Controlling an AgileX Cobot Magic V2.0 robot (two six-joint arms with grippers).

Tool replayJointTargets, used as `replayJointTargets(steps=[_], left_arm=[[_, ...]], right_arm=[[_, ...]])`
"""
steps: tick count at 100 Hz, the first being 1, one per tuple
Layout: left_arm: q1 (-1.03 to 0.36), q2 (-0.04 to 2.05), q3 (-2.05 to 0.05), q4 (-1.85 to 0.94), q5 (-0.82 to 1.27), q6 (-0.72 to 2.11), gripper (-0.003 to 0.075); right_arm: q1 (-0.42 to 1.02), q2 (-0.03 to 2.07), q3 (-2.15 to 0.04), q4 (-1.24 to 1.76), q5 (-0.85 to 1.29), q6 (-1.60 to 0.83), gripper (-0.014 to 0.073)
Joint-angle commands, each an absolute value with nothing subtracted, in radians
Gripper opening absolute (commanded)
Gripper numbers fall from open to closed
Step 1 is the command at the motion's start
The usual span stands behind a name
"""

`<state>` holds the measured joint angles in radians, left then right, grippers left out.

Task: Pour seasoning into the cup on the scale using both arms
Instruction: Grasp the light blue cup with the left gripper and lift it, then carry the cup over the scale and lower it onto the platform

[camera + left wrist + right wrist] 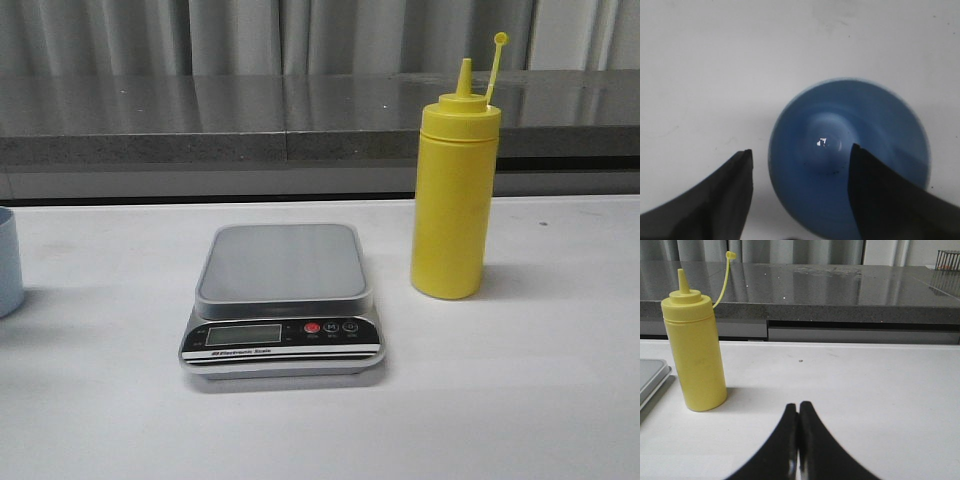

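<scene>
The yellow seasoning bottle point(455, 196) stands upright on the white table, right of the scale point(284, 300), its cap off and hanging on the strap. It also shows in the right wrist view point(696, 357). The scale's platform is bare. The light blue cup point(8, 262) stands at the far left edge of the front view. In the left wrist view the cup point(840, 130) is seen from above, its mouth up and empty. My left gripper point(801, 156) is open above it, one finger over its rim, one beside it. My right gripper point(799, 407) is shut and empty, apart from the bottle. Neither arm shows in the front view.
A grey stone counter point(300, 115) runs along the back behind the table, with curtains above. A corner of the scale point(650, 375) shows beside the bottle in the right wrist view. A wire basket point(947, 260) sits on the far counter.
</scene>
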<state>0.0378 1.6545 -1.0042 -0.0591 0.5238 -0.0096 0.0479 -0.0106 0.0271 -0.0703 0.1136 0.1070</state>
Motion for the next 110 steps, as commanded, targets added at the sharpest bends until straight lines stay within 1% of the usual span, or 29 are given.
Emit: replayJointTargets(steps=[1,11,21,28,40,43,69,87,96,110], left_arm=[[0.041,1.633,-1.034,-0.062,0.470,-0.023,0.0409],[0.041,1.637,-1.036,-0.062,0.463,-0.023,0.0392],[0.041,1.637,-1.036,-0.062,0.458,-0.023,0.0311],[0.041,1.637,-1.036,-0.062,0.457,-0.023,0.0219],[0.041,1.637,-1.036,-0.062,0.457,-0.023,0.0017],[0.041,1.637,-1.036,-0.062,0.456,-0.023,-0.0022],[0.041,1.626,-1.037,-0.086,0.469,-0.023,-0.0020],[0.041,1.562,-1.043,-0.130,0.496,-0.023,-0.0020],[0.041,1.535,-1.085,-0.133,0.568,-0.017,-0.0020],[0.022,1.528,-1.207,-0.134,0.737,0.015,-0.0020]], right_arm=[[0.040,-0.030,0.007,-0.074,0.031,0.100,-0.0066],[0.040,-0.030,0.007,-0.074,0.031,0.100,-0.0066],[0.040,-0.030,0.007,-0.074,0.031,0.100,-0.0066],[0.040,-0.030,0.007,-0.074,0.031,0.100,-0.0066],[0.040,-0.030,0.007,-0.074,0.031,0.100,-0.0066],[0.040,-0.030,0.007,-0.074,0.031,0.100,-0.0066],[0.040,-0.030,0.007,-0.074,0.031,0.100,-0.0066],[0.040,-0.030,0.007,-0.074,0.031,0.100,-0.0066],[0.040,-0.030,0.007,-0.074,0.031,0.100,-0.0066],[0.040,-0.030,0.007,-0.074,0.031,0.100,-0.0066]])
